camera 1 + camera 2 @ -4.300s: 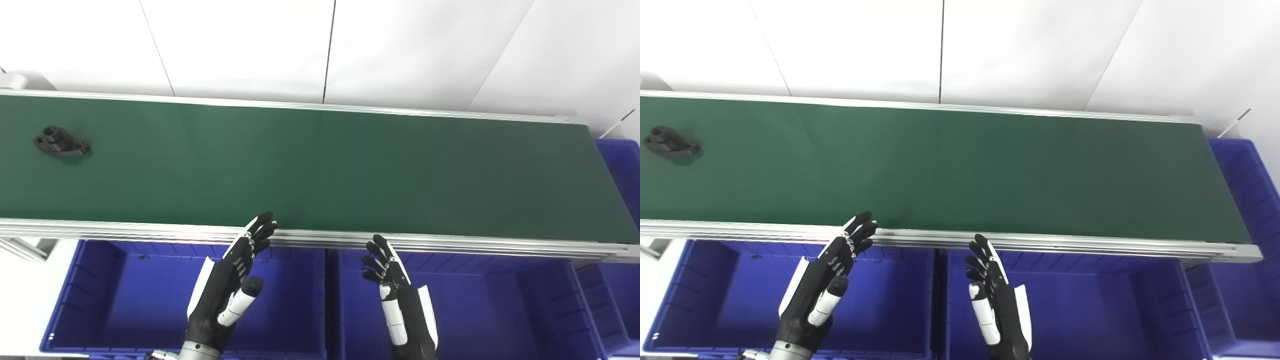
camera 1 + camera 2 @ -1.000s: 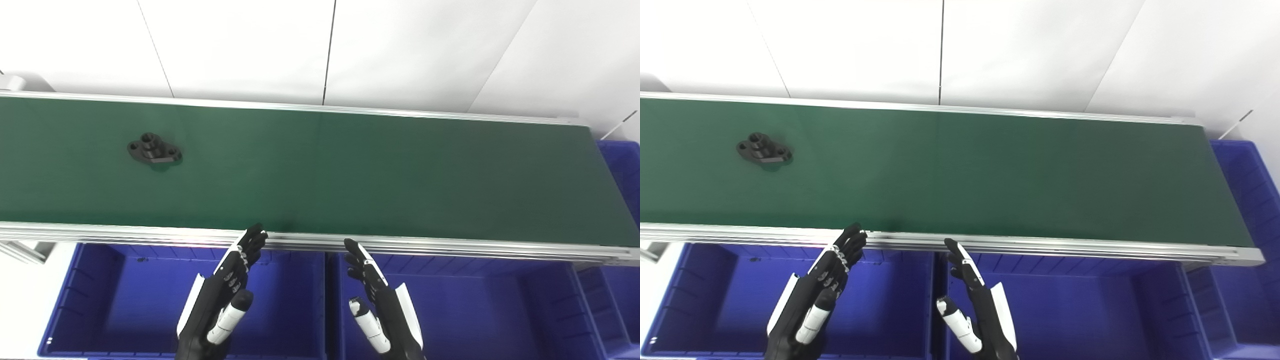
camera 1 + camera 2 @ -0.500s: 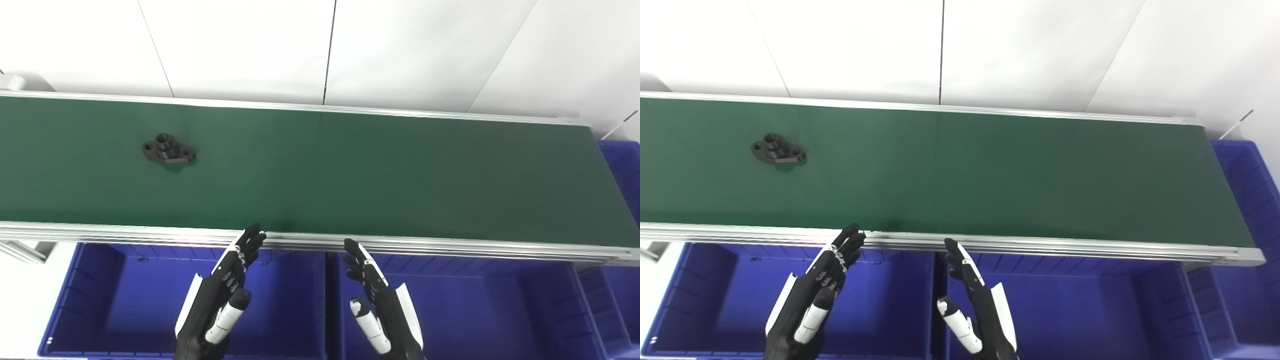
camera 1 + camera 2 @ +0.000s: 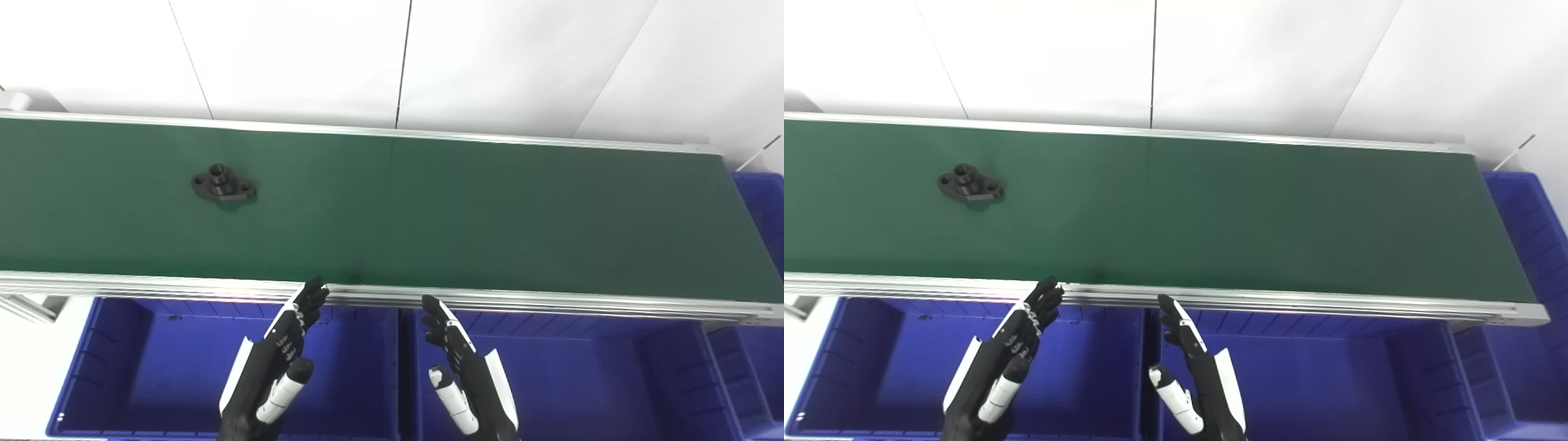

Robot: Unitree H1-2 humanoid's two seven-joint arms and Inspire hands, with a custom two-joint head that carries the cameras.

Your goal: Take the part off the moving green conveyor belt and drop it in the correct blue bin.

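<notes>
Nearest to us, our left hand and right hand are both up over the blue bins, fingers stretched out straight with the thumbs apart, holding nothing, the left one above the left bin and the right one above the middle bin, fingertips just short of the belt's near metal rail. Past that is the green belt, and the black part is lying flat on its left half, well away from both hands. Way off at the far right end there's one more blue bin poking out beside the belt, and behind it all just a white wall.
</notes>
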